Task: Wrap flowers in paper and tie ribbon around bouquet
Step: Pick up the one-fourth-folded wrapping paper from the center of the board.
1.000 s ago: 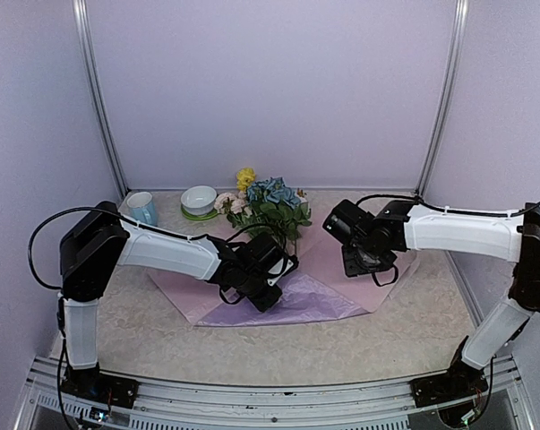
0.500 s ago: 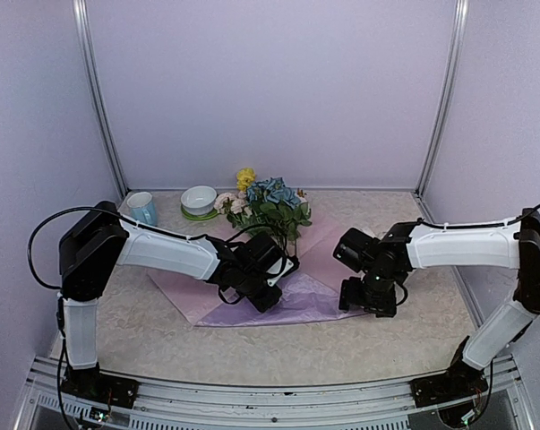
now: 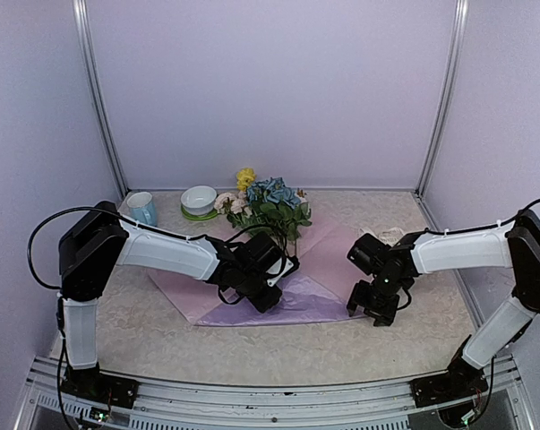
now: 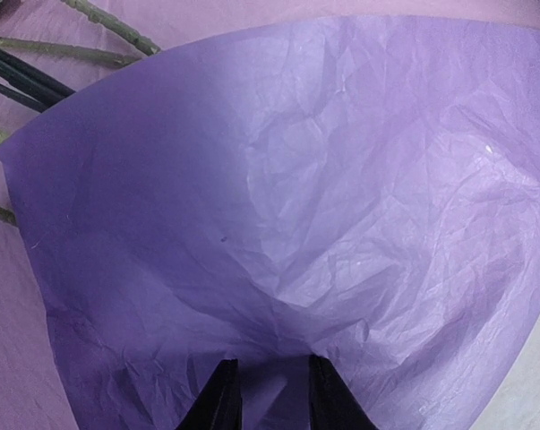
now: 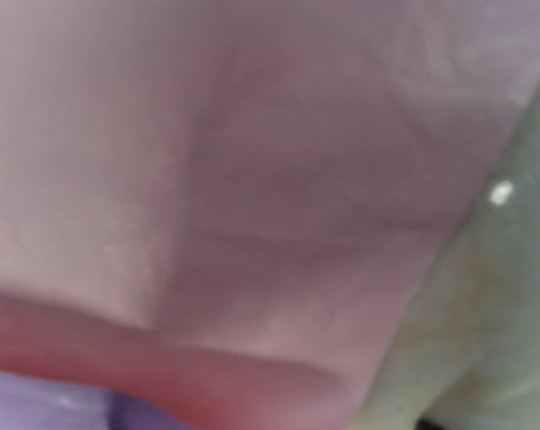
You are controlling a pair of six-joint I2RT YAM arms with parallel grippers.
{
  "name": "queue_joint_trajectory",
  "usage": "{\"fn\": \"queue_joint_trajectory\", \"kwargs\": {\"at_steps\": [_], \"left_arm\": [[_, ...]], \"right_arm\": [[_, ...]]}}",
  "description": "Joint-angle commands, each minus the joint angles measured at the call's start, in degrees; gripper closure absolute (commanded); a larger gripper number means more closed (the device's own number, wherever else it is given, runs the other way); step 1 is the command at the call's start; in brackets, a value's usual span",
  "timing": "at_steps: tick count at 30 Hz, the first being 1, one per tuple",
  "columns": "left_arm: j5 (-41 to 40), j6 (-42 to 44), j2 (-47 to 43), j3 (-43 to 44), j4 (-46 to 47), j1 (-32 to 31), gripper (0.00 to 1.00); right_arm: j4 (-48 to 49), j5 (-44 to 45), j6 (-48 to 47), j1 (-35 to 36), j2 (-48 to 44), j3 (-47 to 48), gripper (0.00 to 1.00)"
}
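The flowers [image 3: 268, 202] lie at the back of the pink paper [image 3: 328, 260], heads toward the rear wall. Their green stems [image 4: 37, 49] show at the top left of the left wrist view. A lilac flap [image 3: 305, 303] of the paper [image 4: 341, 179] is folded over. My left gripper [image 3: 268, 300] [image 4: 266, 394] rests on its crinkled surface with two dark fingers [image 4: 220, 399] apart. My right gripper [image 3: 374, 305] hangs low over the paper's right corner. Its view is a blur of pink paper [image 5: 252, 179] with no fingers visible. A small cream-white ribbon [image 3: 382, 236] lies behind that arm.
A white bowl on a green saucer [image 3: 199, 199] and a pale blue mug [image 3: 142, 208] stand at the back left. Metal posts [image 3: 99, 98] rise at both rear corners. Speckled tabletop [image 3: 422, 340] borders the paper.
My right arm has swung down and toward me, from above the paper's right side to its right corner, uncovering the ribbon. The left arm and the flap have not moved.
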Motion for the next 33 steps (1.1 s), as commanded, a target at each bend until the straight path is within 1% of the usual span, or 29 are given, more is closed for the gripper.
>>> {"fn": "queue_joint_trajectory", "kwargs": {"at_steps": [1, 4, 6, 10, 12, 14, 17, 19, 20, 21, 27, 30, 33], "left_arm": [[1.9, 0.0, -0.7, -1.7, -1.3, -0.1, 0.73], [1.8, 0.0, -0.7, -1.7, -1.4, -0.1, 0.73], [1.9, -0.1, -0.7, -1.6, -1.6, -0.1, 0.73], [2.1, -0.1, -0.7, -1.5, -1.8, -0.1, 0.73], [2.1, -0.1, -0.8, -1.5, -1.8, -0.1, 0.73], [2.1, -0.1, -0.9, -1.7, -1.8, -0.1, 0.72], [2.2, -0.3, -0.7, -1.7, -1.9, -0.1, 0.72], [2.1, -0.3, -0.7, -1.6, -1.9, -0.1, 0.72], [2.1, -0.4, -0.7, -1.7, -2.0, -0.1, 0.72], [2.1, -0.4, -0.8, -1.7, -2.0, -0.1, 0.72], [2.0, -0.5, -0.7, -1.6, -2.1, -0.1, 0.72], [1.5, -0.3, -0.1, -1.3, -2.3, 0.0, 0.72], [1.6, -0.3, 0.2, -1.5, -2.3, 0.2, 0.72]], "right_arm": [[2.4, -1.6, 0.9, -0.8, 2.9, -0.2, 0.34], [1.1, -0.8, 0.8, -0.8, 3.0, 0.1, 0.4], [2.9, 0.2, 0.8, -0.8, 1.3, -1.4, 0.46], [9.8, -1.2, 1.0, -1.2, -1.6, -6.5, 0.63], [10.9, -1.7, 0.9, -1.6, -1.2, -7.6, 0.67], [10.3, -0.9, 0.3, -1.9, -0.6, -7.3, 0.67], [10.4, 0.5, -1.9, -2.0, -0.2, -6.4, 0.76], [10.4, 0.8, -2.8, -2.2, 0.2, -5.6, 0.84], [10.3, 1.0, -3.1, -2.4, 0.3, -5.3, 0.96], [9.7, 1.2, -3.1, -2.6, 0.4, -5.1, 1.0], [8.9, 3.7, -6.6, -2.2, -1.7, -4.0, 1.0], [3.4, 9.4, -8.2, 0.3, -1.1, 0.4, 1.0], [-3.7, 16.0, -9.2, 4.4, 0.7, 6.6, 1.0]]}}
